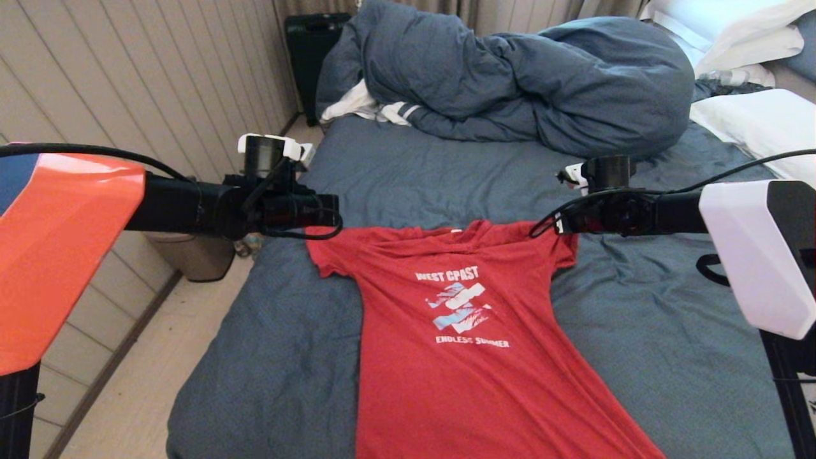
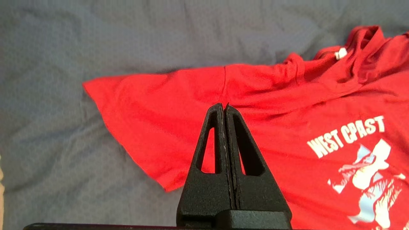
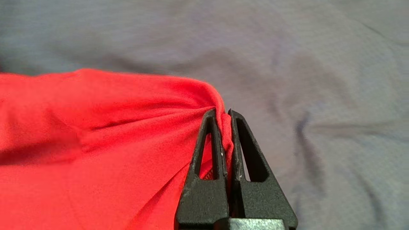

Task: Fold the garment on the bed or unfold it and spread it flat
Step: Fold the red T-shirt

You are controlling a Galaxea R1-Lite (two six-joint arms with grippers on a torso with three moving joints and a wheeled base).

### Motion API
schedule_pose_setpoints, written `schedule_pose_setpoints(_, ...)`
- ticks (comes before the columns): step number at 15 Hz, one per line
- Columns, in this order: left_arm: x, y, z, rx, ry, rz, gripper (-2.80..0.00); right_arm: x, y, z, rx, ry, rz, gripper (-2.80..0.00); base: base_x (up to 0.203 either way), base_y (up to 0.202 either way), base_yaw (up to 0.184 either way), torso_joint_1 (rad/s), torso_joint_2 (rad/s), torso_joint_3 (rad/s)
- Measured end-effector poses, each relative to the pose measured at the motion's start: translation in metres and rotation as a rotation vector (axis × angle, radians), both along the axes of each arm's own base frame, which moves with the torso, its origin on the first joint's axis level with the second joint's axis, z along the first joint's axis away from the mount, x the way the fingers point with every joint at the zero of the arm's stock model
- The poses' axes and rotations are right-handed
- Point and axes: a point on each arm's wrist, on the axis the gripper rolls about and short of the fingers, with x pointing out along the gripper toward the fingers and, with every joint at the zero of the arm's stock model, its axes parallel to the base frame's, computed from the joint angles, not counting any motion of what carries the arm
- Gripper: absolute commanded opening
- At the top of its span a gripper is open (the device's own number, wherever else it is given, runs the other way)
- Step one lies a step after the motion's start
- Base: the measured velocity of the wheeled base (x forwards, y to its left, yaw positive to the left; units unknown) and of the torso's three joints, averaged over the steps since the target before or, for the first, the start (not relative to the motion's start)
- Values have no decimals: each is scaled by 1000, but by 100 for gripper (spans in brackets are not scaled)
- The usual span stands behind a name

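Red garment [image 1: 459, 357] lies on the bed [image 1: 669, 357]; right gripper [image 3: 225, 112] fingers pinch its sleeve edge, left gripper [image 2: 223, 107] fingers closed empty.

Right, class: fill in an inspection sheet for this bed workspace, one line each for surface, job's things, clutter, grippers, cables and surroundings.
Surface: bed, wrinkled blue-grey sheet.
Job's things: red T-shirt lying print-up, mostly spread.
Clutter: bunched duvet, white striped cloth, pillows at the far end.
Grippers: left gripper shut, over the shirt's shoulder, grip unclear; right gripper shut on the other sleeve's fabric.
Cables: black cable looping under the left arm.
Surroundings: panelled wall, bin on the floor.
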Motion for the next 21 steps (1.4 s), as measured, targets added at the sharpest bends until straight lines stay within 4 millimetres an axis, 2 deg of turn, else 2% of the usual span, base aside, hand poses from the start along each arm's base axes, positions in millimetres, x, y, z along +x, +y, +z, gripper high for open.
schedule_pose_setpoints(3,3,0,-1,-12,-24,8,-280,3,-9,-4,-35,-13,-18,-280,0,0,0,0,0,0)
schedule_pose_setpoints(10,7,4,-6,-16,-19,23,-280,13,-10,-23,-105,-20,-45,-280,0,0,0,0,0,0)
schedule_pose_setpoints(11,8,4,-6,-16,-18,24,-280,13,-9,-24,-105,-19,-43,-1,0,0,0,0,0,0)
schedule_pose_setpoints(17,6,5,-2,-18,-26,24,-280,12,-8,-21,-100,-23,-29,0,0,0,0,0,0,0)
schedule_pose_setpoints(21,0,7,12,-29,-52,25,-280,6,-9,-1,-74,-58,-34,0,0,0,0,0,0,0)
